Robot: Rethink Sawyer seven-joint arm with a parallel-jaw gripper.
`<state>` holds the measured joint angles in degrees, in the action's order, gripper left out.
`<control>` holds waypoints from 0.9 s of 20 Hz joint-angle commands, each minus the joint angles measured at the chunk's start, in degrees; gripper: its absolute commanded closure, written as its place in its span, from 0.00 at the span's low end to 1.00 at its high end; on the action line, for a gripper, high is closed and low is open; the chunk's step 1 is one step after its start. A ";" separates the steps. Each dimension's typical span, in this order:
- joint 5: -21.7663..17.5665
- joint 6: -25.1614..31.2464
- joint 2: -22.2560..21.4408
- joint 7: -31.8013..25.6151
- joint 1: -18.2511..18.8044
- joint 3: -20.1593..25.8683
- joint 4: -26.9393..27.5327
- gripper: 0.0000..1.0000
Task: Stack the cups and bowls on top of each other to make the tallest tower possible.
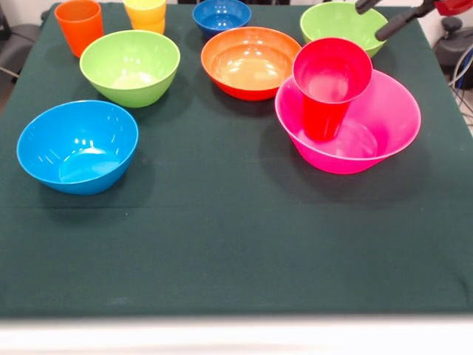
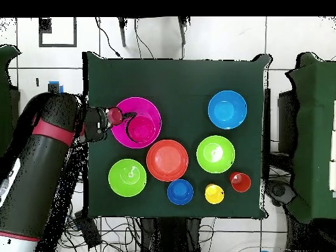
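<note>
Far left: the orange cup (image 1: 78, 26) and yellow cup (image 1: 145, 15) stand at the back of the bench (image 1: 222, 244), the yellow one cut off by the frame. The light blue bowl (image 1: 77, 146) sits nearer the camera.
Left of middle: a lime green bowl (image 1: 130, 66), loose.
Middle: the small dark blue bowl (image 1: 221, 16) and the orange bowl (image 1: 250, 62), both upright.
Right, the tower: the red cup (image 1: 332, 85) stands mouth-up inside the pink bowl (image 1: 384, 122), off-centre toward its rim.
Far right: the end effector (image 1: 368, 22) hangs over the pink bowl, prongs apart, nothing between them.
Risk: I judge a low approach could clip the red cup's lip and tip it.
The dark red lump by the wrist is part of my own arm.
</note>
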<state>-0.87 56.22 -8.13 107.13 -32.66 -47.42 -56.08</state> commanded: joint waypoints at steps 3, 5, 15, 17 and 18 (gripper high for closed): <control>-1.63 -7.94 -0.68 2.03 2.48 11.05 -6.90 0.00; -1.67 -9.06 -0.65 2.22 2.71 11.36 -7.40 0.00; -1.49 -11.35 -0.08 2.31 3.67 12.84 -8.13 0.00; -1.60 -12.11 -0.13 2.30 3.82 13.17 -8.61 0.00; -1.60 -12.45 0.09 2.40 3.97 13.29 -8.56 0.00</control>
<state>-0.89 47.55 -9.51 107.13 -30.13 -44.69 -60.93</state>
